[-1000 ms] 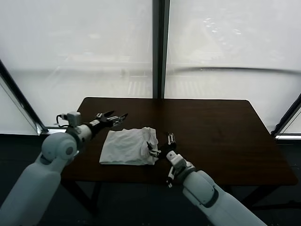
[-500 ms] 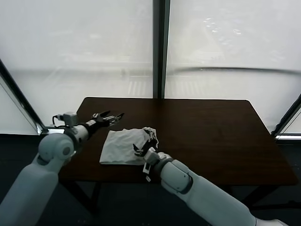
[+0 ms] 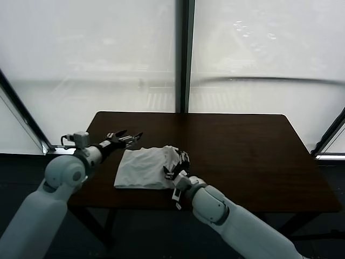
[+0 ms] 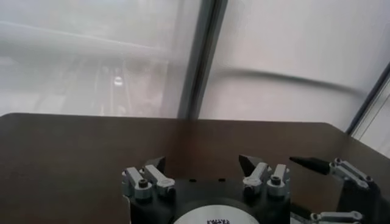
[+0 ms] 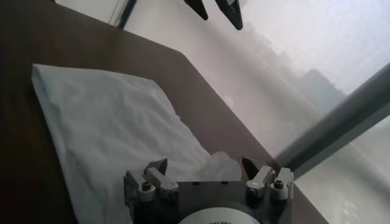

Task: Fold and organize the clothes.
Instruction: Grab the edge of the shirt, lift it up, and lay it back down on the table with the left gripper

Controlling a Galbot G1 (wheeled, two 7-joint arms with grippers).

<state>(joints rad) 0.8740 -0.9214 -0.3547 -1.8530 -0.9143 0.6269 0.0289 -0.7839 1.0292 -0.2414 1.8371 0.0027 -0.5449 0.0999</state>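
Finishing stage: shirt (image 3: 144,168) lies folded on table (image 3: 242,145), near front-left. Right gripper (image 3: 177,165) wide open, empty, at its right edge; left gripper (image 3: 125,137) open, empty, beside far-left corner. Next likely tidying that bunched edge.

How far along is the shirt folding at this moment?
Mostly done: the T-shirt lies folded in a compact rectangle on the table. In hand: nothing; the right gripper hovers open at its bunched right edge, and the left gripper is open beyond its far-left corner. Left: tidying that lump.

Bright hazy windows (image 3: 108,59) backlight the dim, dark table (image 3: 253,151).
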